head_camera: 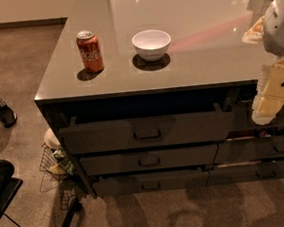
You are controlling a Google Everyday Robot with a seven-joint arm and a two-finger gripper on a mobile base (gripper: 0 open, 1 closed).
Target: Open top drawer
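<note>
The top drawer is the wide, dark one just under the countertop, with a small metal bar handle in the middle of its tall front. Its front stands out from the cabinet, with a dark gap between it and the counter edge; the inside is in shadow. My gripper, cream and white, hangs at the right edge of the view above the countertop. It is to the right of the top drawer's front and well away from the handle, touching nothing that I can see.
A red soda can and a white bowl stand on the grey countertop. Two shallower drawers sit below, with more drawers to the right. A wire basket and a black chair base are on the floor at left.
</note>
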